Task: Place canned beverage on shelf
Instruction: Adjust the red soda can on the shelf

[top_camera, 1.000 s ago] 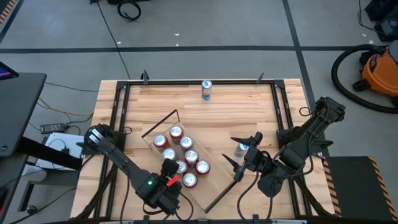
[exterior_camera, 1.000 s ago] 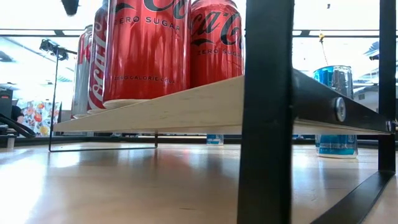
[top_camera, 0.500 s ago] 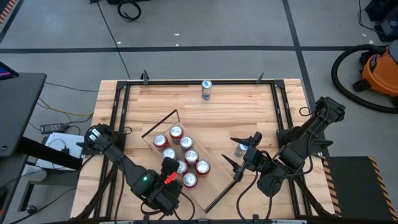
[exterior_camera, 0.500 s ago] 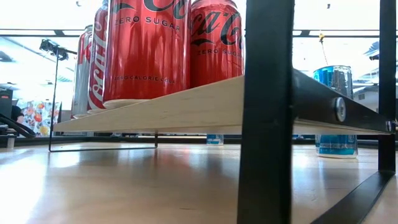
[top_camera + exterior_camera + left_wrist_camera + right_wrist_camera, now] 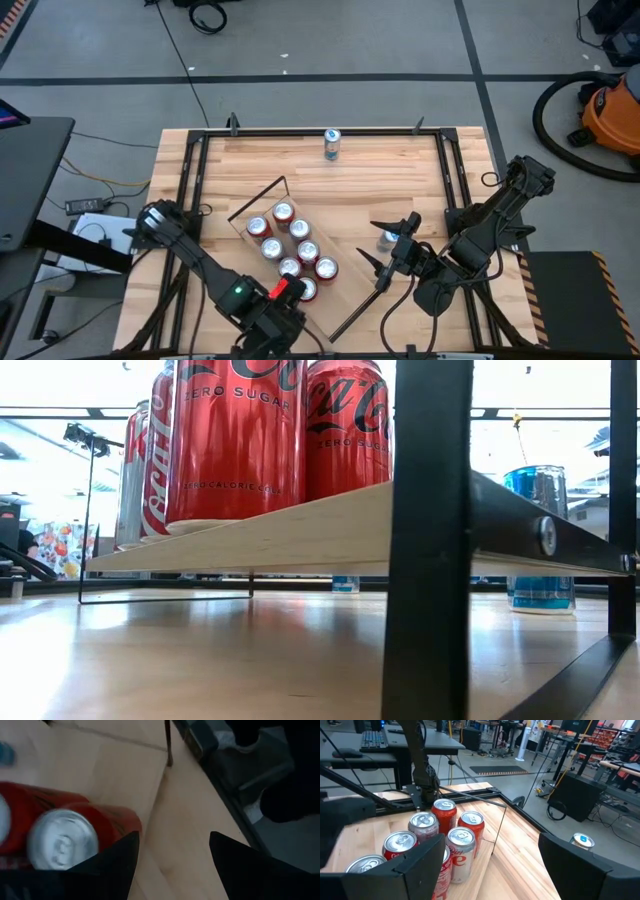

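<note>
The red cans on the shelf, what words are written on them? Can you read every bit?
"ZERO SUGAR" reads on the front red can.
"ZERO CALORIE COLA" stands lower on that can, small but readable.
"ZERO SUGAR" reads on the next red can, under part of a black script logo cut off at the side.
Part of the white script logo runs up the can behind.
The blue can's print is too blurred to read.

The left gripper [image 5: 290, 292] hangs low with fingers [image 5: 117, 862] spread; the right gripper [image 5: 388, 252] waits, fingers parted.
</note>
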Controlling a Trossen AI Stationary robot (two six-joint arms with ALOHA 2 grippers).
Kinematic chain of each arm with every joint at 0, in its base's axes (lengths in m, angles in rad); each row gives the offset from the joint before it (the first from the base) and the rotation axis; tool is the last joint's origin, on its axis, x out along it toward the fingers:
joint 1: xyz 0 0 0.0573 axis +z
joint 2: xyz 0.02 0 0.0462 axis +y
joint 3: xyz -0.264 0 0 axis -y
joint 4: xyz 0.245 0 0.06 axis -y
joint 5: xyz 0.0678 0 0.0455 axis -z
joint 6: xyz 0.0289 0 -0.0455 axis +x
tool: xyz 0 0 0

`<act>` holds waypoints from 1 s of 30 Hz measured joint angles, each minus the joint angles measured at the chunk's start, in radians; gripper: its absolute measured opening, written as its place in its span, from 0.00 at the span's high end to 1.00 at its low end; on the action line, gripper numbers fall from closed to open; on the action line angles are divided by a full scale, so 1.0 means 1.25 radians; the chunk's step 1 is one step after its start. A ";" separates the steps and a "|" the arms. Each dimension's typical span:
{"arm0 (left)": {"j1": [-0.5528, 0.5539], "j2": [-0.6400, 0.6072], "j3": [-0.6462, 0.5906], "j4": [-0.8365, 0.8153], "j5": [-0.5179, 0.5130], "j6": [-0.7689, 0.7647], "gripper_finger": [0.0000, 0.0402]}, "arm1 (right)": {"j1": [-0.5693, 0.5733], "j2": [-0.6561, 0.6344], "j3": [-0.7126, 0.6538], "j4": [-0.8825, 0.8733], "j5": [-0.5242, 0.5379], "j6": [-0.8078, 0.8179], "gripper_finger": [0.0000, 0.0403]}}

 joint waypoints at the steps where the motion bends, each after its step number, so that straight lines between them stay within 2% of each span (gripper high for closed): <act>1: 0.001 0.001 -0.011 0.003 0.009 -0.001 0.37 | 0.000 0.000 0.000 0.000 0.000 0.000 0.18; 11: 0.010 0.001 -0.136 0.127 0.011 0.012 0.37 | -0.005 0.000 0.000 0.000 0.000 0.000 0.18; 30: 0.027 0.001 -0.147 0.137 -0.015 0.019 0.37 | -0.005 0.000 0.000 0.000 -0.006 0.000 0.18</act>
